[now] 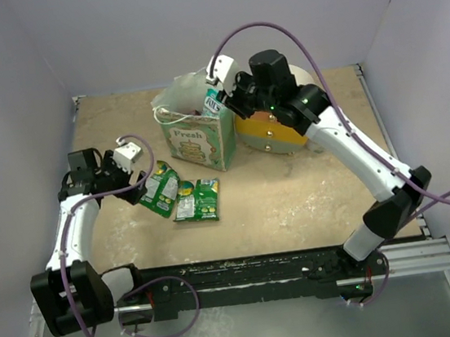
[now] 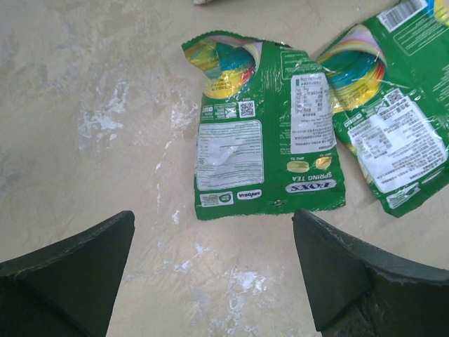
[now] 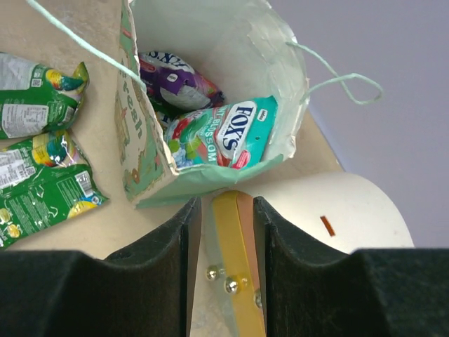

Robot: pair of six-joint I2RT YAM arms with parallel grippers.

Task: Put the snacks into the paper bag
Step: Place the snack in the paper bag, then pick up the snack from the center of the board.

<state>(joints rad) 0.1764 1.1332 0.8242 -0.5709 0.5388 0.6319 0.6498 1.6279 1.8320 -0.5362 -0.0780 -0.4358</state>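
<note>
The paper bag [image 1: 199, 141] stands upright at the table's back middle, mouth open. In the right wrist view the paper bag [image 3: 140, 133] holds a teal FOX'S packet [image 3: 228, 133] near its rim and a purple packet [image 3: 172, 77] deeper in. My right gripper [image 3: 223, 209] hovers at the bag's right edge [image 1: 229, 100], slightly open and empty. Two green packets [image 1: 160, 189] [image 1: 185, 200] [image 1: 207, 199] lie on the table left of and in front of the bag. My left gripper [image 2: 212, 219] is open above the table, just short of a green FOX'S Spring Tea packet [image 2: 266, 151]; another green packet [image 2: 393, 133] lies beside it.
The round white, orange and yellow drawer unit [image 1: 274, 134] stands just right of the bag, touching or nearly touching it; its yellow edge [image 3: 235, 267] shows between my right fingers. White walls close the table on three sides.
</note>
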